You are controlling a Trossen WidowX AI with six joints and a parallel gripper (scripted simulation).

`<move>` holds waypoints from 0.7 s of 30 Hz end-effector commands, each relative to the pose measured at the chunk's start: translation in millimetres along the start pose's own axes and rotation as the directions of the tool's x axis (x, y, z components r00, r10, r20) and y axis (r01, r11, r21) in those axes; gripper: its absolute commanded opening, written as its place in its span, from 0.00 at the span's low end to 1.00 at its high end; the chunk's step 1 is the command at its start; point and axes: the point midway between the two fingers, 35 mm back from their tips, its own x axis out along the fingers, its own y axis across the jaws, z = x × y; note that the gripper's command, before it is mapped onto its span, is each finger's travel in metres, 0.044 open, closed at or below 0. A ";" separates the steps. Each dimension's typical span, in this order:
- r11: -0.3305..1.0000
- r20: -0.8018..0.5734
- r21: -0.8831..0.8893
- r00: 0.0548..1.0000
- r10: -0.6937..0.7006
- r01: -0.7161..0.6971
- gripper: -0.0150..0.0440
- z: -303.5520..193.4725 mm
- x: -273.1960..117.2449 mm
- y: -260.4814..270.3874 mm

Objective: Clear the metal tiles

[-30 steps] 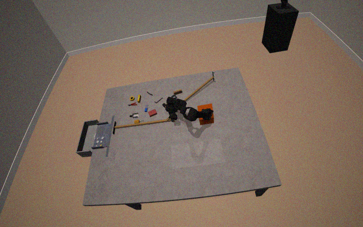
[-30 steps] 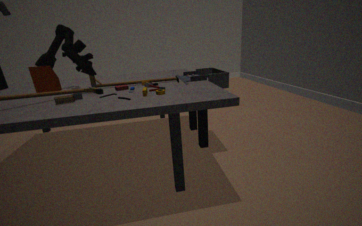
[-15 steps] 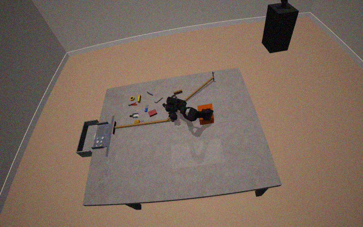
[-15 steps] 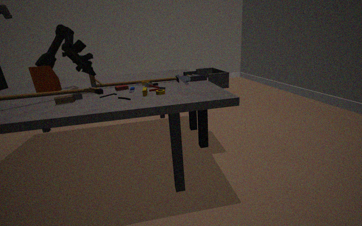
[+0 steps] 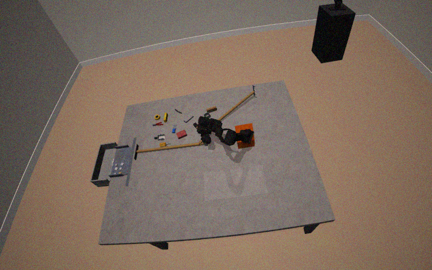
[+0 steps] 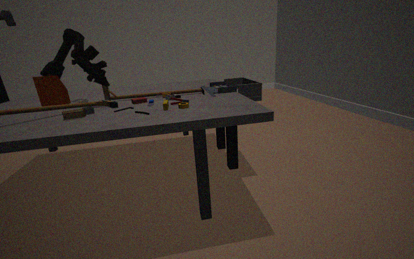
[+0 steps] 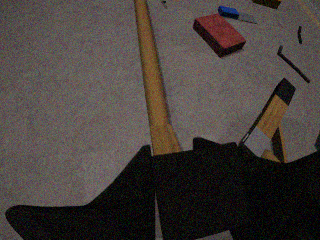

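The long scraper's wooden handle [image 5: 169, 147] [image 6: 158, 93] [image 7: 151, 75] lies along the table; its dark head [image 5: 136, 152] is beside the near side of the steel plate [image 5: 126, 152]. At its other end stands an upright wooden grip post [image 6: 105, 92] with a dark cap. My gripper [image 5: 205, 140] [image 6: 105, 84] [image 7: 172, 148] is shut on this cap; its fingertips partly hide the post. Several small pale metal tiles [image 5: 121, 163] and a yellowish one [image 5: 119, 172] lie on the plate. The dark catch box [image 5: 101, 183] [image 6: 250, 91] is at the plate's far end.
A rake-like tool [image 5: 237, 106] [image 6: 54, 107] lies behind the arm. This tool's dark-capped wooden grip is right of the gripper in the wrist view. A red box [image 5: 181, 134] [image 6: 139, 100] [image 7: 220, 32] and small tools lie beside the handle. A grey strip [image 5: 128, 178] crosses the plate's near side.
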 end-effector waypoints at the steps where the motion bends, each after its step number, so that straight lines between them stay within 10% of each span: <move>1: 1.000 0.005 -0.012 1.000 0.004 -0.004 0.25 2.5 -1.0 6.6; 21: 1.000 0.001 -0.013 1.000 0.002 -0.002 0.25 2.6 -2.4 33.5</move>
